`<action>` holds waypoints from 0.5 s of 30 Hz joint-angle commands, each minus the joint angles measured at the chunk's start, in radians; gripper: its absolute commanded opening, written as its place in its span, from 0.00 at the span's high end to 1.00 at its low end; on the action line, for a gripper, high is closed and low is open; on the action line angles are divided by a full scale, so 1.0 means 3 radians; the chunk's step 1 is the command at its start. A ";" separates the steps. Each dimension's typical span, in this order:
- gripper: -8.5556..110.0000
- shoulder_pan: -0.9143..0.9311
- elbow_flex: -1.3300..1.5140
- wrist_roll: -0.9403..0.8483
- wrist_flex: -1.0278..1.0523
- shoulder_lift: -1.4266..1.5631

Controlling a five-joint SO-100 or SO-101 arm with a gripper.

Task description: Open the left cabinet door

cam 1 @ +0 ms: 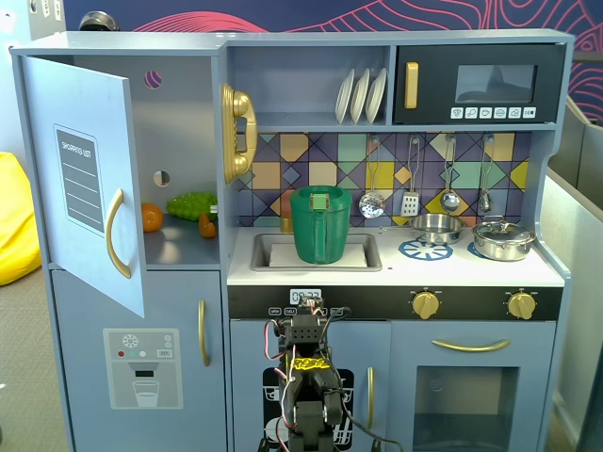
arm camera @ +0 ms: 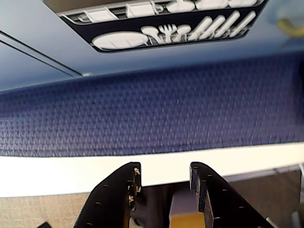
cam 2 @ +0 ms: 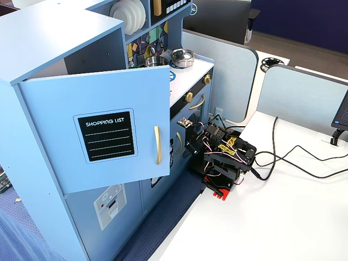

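One tall pale blue door [cam 1: 80, 179] stands swung wide open at the upper left of the toy kitchen in a fixed view, its long axis vertical, with the matte black list panel [cam 2: 106, 137] and curved gold handle [cam 2: 157, 144] facing outward. Smooth painted wood, navy textured carpet [arm camera: 156, 114], white tabletop [cam 2: 283, 217]. The pincer [arm camera: 164, 183] is folded low, slightly parted, holding nothing.

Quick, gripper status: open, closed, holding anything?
Gripper: open and empty, folded low in front of the cabinet, clear of the left door, which already stands open.
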 commanded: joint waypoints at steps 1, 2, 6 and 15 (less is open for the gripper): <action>0.90 0.0082 0.0123 0.0000 0.0051 0.0046; 0.90 0.0102 0.0138 -0.0031 0.0087 0.0051; 0.91 0.0107 0.0143 -0.0036 0.0245 0.0051; 0.92 0.0343 0.0143 -0.0210 0.0782 0.0056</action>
